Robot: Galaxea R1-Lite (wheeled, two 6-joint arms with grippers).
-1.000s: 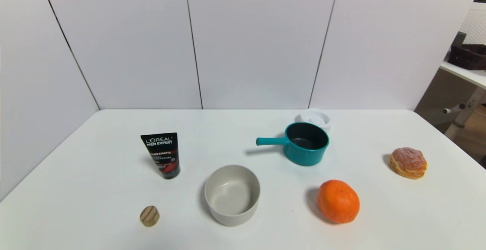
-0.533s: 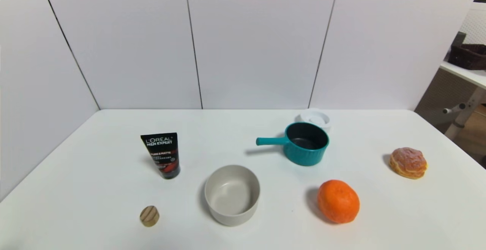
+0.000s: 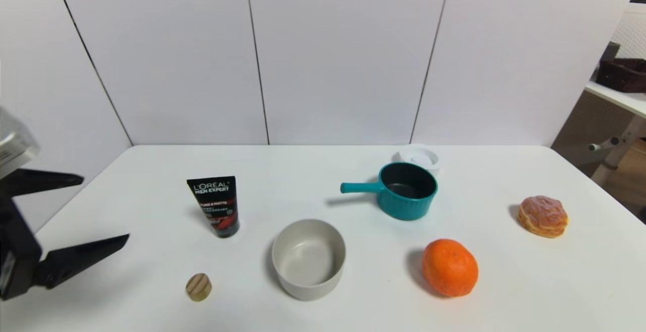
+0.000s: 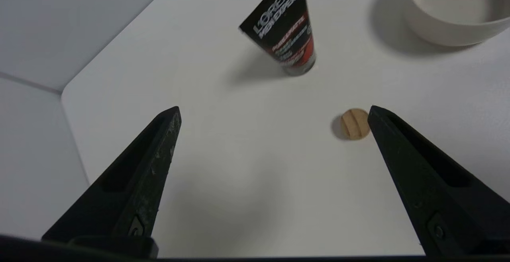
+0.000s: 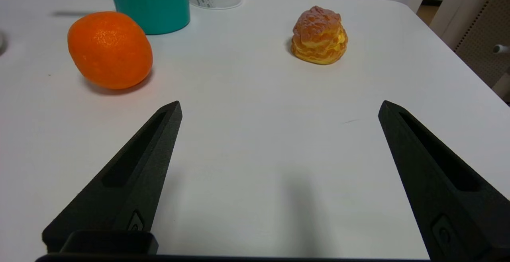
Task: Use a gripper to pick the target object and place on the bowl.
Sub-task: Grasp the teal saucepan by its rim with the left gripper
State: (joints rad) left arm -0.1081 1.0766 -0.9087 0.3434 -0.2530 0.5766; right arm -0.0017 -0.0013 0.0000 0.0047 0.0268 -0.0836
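Left gripper (image 3: 103, 208) sits at the frame's far left edge, jaws spread wide, holding nothing. The pan (image 3: 408, 190) stands right of centre, handle pointing left toward open table (image 3: 303, 170), the bowl (image 3: 309, 258) below it at centre. Best bet: close on that handle, steering between tube (image 3: 214, 206) and bowl. Right gripper (image 5: 279, 108) is parked wide open, empty too.

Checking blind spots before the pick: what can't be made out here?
- White roll of tape: head view, near side hidden behind the ribbed teal saucepan.
- Right gripper: absent from head view.
- Black L'Oreal tube: small print too small.
- Left gripper: body cut by head view's edge.
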